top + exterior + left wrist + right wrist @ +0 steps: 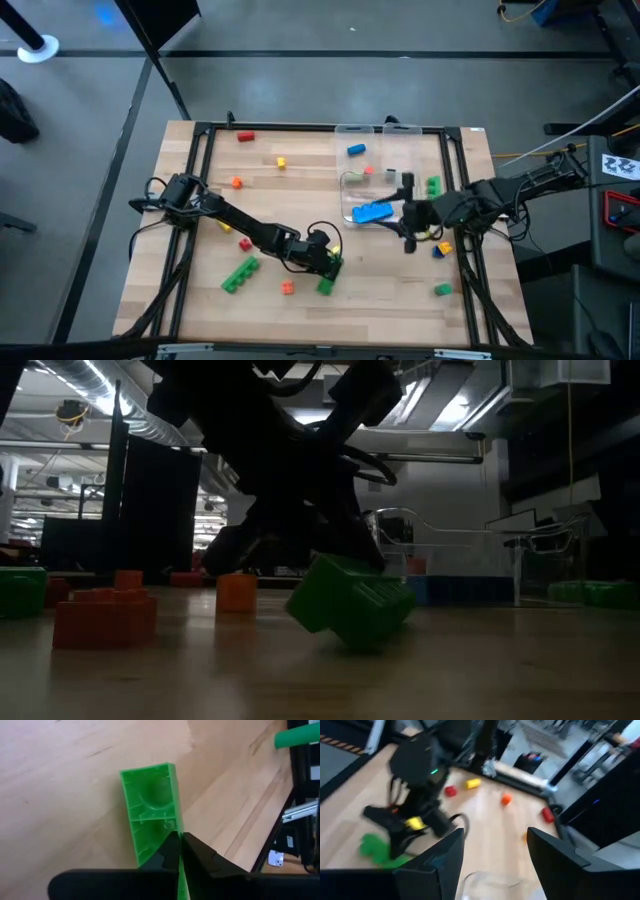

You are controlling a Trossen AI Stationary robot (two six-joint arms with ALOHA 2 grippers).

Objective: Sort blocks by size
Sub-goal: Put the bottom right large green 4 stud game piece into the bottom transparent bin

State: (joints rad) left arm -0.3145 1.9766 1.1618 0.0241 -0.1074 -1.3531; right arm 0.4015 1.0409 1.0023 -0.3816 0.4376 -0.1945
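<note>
Now, starting at the left of the high view, my left arm reaches from the table's left edge down toward the lower middle, where my left gripper (327,262) sits just above a green block (325,286). My left wrist view shows the fingers (200,857) pinched together on the thin wall of that green block (150,810), its hollow underside facing the camera. At table height the same green block (352,600) sits tilted, one corner on the wood.

Left of it in the high view lies a long green block (240,274), with a small orange block (287,288) between the two. Farther up I see an orange block (236,182), a yellow block (281,161) and a red block (245,136) near the upper left of the wooden table (400,300).

Right of centre stands a clear tray (378,130) holding a long blue block (372,212), with a smaller blue block (355,150) above it. My right gripper (407,215) hovers at the tray's right side, fingers (435,862) spread apart and holding nothing. Near it sit a green block (432,185) and, lower right, another small green block (442,290).
</note>
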